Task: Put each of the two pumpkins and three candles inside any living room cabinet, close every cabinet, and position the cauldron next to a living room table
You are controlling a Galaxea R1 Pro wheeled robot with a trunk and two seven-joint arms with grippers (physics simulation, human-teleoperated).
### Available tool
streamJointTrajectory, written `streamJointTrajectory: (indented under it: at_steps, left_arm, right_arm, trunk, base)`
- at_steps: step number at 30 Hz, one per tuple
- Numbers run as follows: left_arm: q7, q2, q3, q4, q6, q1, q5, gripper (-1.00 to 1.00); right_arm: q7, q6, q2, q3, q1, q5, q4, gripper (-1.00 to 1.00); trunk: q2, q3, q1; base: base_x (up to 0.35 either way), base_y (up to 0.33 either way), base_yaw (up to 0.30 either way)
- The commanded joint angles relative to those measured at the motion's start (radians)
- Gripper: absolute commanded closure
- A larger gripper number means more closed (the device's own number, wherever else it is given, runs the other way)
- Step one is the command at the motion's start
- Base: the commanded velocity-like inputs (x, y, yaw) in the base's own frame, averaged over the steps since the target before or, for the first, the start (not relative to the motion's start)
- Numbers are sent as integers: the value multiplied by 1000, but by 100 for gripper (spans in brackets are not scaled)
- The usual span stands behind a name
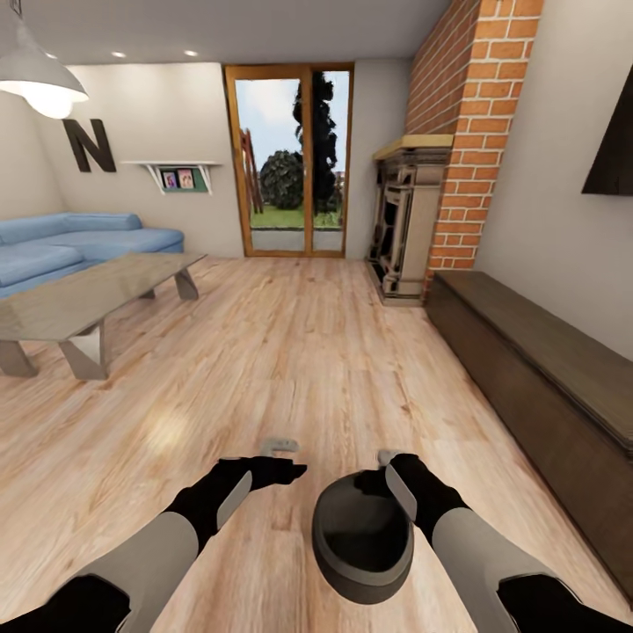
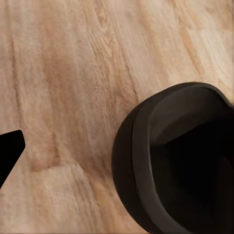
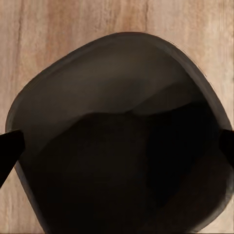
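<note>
The cauldron (image 1: pixel 362 541), a round black pot with a wide mouth, sits low between my two forearms over the plank floor. My right gripper (image 1: pixel 387 466) hangs right above it, open. In the right wrist view its dark fingertips (image 3: pixel 9 153) stand at either side of the cauldron's mouth (image 3: pixel 117 136). My left gripper (image 1: pixel 281 448) is open and empty over bare floor just left of the pot. In the left wrist view one fingertip (image 2: pixel 9 151) is apart from the cauldron (image 2: pixel 175 161). The glass-topped table (image 1: pixel 97 294) stands ahead at the left. The long dark cabinet (image 1: pixel 545 369) runs along the right wall, closed.
A blue sofa (image 1: pixel 70 242) sits behind the table. The brick fireplace (image 1: pixel 409 220) stands beyond the cabinet, and a black TV (image 1: pixel 611 149) hangs above the cabinet. A glass door (image 1: pixel 290 158) is at the far wall. Open plank floor (image 1: pixel 290 352) lies ahead.
</note>
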Motion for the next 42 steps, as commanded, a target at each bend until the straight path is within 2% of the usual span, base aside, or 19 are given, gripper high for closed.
streamJointTrajectory:
  at_steps: [1, 5, 6, 9, 14, 21, 30, 42]
  left_arm:
    - [0, 0, -4, -1, 5, 0, 6, -100]
    - [-1, -1, -18, 0, 5, -1, 6, -100]
    - [-1, -3, -45, 1, 7, 0, 6, -100]
    - [-3, -6, -64, 2, 8, 0, 7, -100]
    - [-3, -23, -68, 15, 8, 0, 7, -100]
    - [-5, -30, -69, 23, 11, 0, 7, -100]
    - [0, -43, -69, 22, 90, 0, 7, -100]
    - [-8, -45, -69, 22, 94, 0, 7, -100]
  right_arm:
    - [-19, 4, -1, 8, 0, -11, -1, -100]
    - [-84, 4, -1, 9, 0, -12, -2, -100]
    - [-111, 5, -1, 9, 0, -13, -1, -100]
    - [-123, 7, -1, 9, 0, -13, -2, -100]
    - [-125, 8, -1, 10, 0, -10, -2, -100]
    - [-126, 9, -1, 14, 0, -8, -2, -100]
    - [-126, 11, -1, 16, 0, -7, 22, -100]
    - [-126, 9, -1, 17, 0, -7, 41, -100]
  trunk:
    - [0, -1, 0]
    - [0, -1, 0]
    - [0, -1, 0]
    - [0, -1, 0]
    - [0, -1, 0]
    - [-2, -28, 3]
    - [-4, -63, 7]
    - [-7, -109, 12]
  base:
    - [28, 28, -238]
    - [15, 15, -161]
    - [2, 2, -27]
    - [1, 1, -13]
    - [0, 0, -74]
    - [0, 0, -104]
    - [0, 0, -6]
    - [0, 0, -5]
